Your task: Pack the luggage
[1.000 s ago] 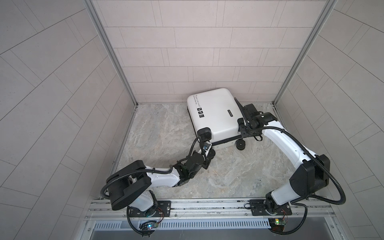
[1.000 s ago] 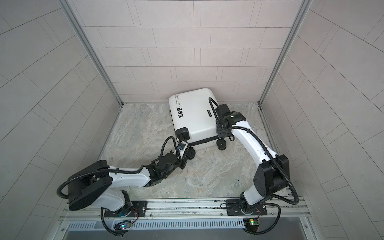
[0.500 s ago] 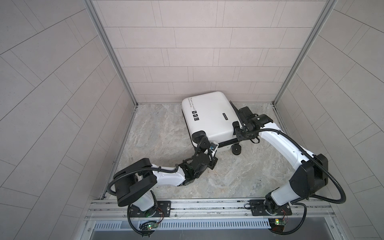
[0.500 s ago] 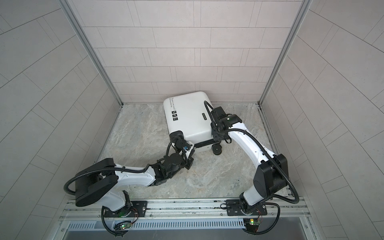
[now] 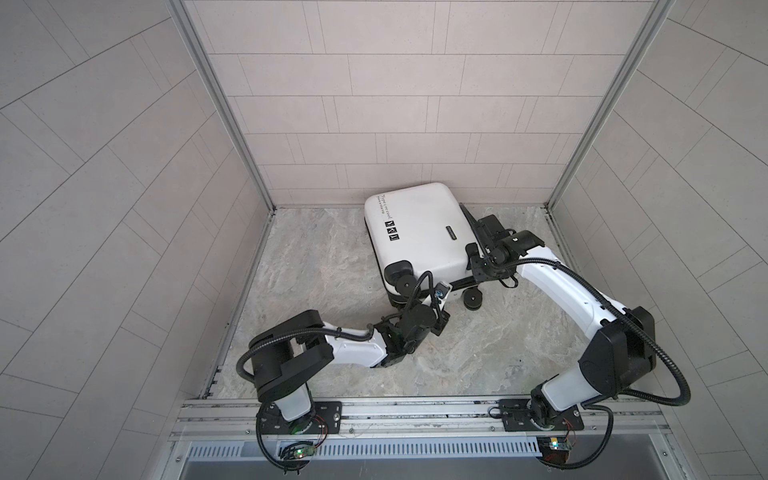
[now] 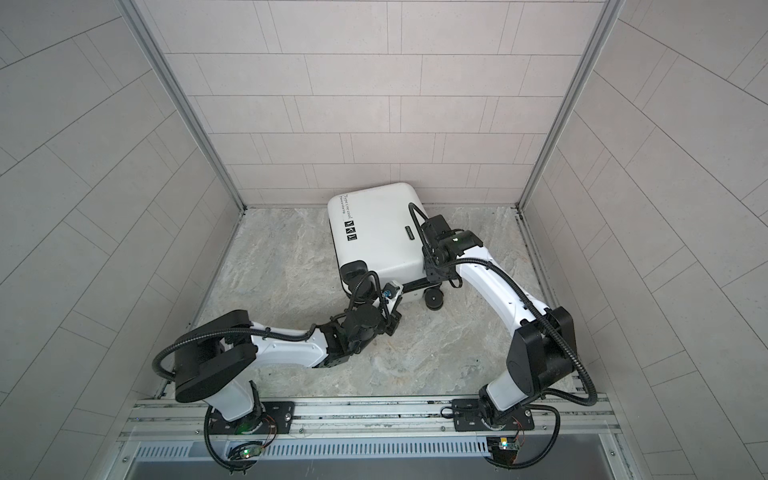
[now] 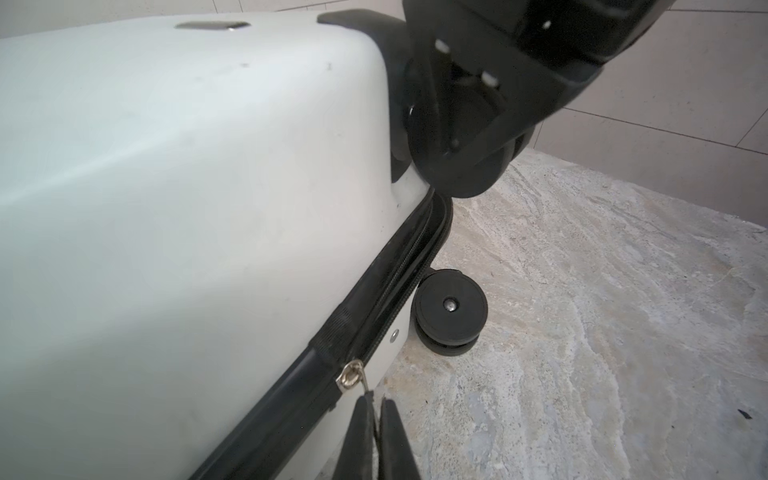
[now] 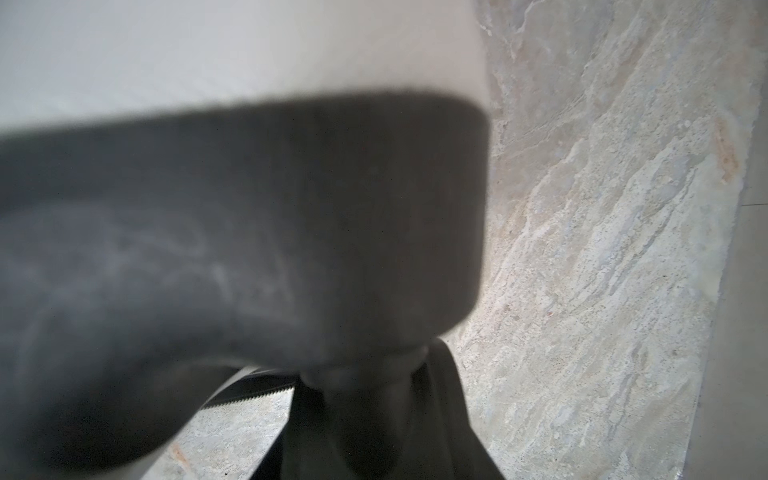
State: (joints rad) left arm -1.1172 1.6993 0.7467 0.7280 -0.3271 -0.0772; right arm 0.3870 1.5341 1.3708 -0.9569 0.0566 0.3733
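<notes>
In the lower middle of the left wrist view, the left gripper [image 7: 374, 402] is clenched on the small metal zipper pull [image 7: 353, 375] of the luggage [image 5: 419, 232]. In both top views the white luggage lies flat on the stone floor [image 5: 324, 257], in the centre of the frame, near the back wall. To the right of it, the right gripper [image 5: 474, 261] is at the case's corner above a black wheel [image 5: 473, 298], but its wrist view is blurred, so I cannot tell if it grasps anything.

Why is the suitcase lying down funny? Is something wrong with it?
The luggage lies flat on the floor instead of on its wheels, and it sits crooked to the back wall. One wheel sticks out sideways. Nothing looks spilled or broken. The left gripper has its jaws shut on the zipper pull.
</notes>
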